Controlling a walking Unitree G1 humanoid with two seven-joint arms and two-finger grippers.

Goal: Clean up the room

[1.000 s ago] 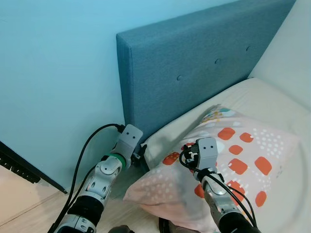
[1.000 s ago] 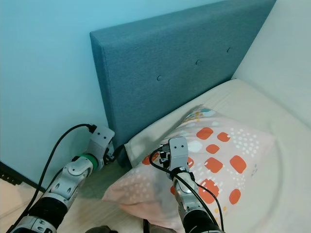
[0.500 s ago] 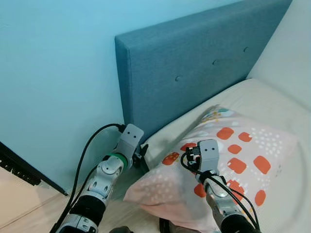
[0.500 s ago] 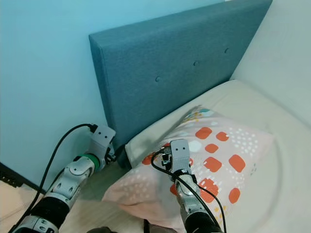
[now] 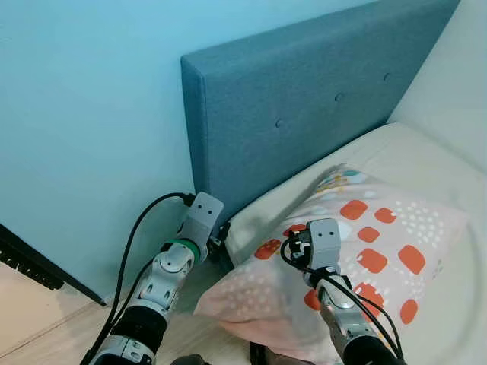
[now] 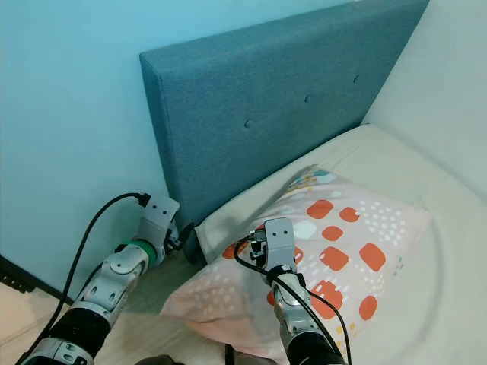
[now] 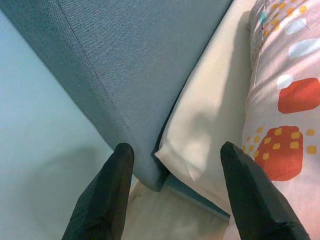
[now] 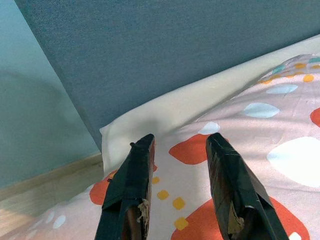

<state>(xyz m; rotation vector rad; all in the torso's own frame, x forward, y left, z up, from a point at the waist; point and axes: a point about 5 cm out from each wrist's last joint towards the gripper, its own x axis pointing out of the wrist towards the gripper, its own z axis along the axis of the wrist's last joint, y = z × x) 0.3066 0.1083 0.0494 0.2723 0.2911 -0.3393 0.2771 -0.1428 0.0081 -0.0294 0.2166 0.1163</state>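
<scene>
**Pillow on the bed, both grippers parted near its corner**

The pink fabric pillow with orange patches and white dots [image 5: 365,251] lies on the cream mattress [image 5: 426,152], its upper end near the blue-grey padded headboard with buttons [image 5: 304,99] and its lower corner overhanging the mattress edge towards the pale wooden floor [image 5: 30,319]. The right gripper [image 8: 177,175] hovers just above the pillow's printed face, fingers spread and holding nothing. The left gripper [image 7: 175,185] hangs beside the bed's corner, where headboard, mattress and light blue wall [image 5: 84,114] meet, its fingers also apart and empty.

Over the last second very little has changed: the pillow has kept its place, and the right gripper has only shifted slightly above it, while the left stays by the mattress corner. To my eye that suggests the pillow has been set down and let go, though one corner sticking out past the mattress may want a nudge further onto the bed before this part of the tidying is finished.
</scene>
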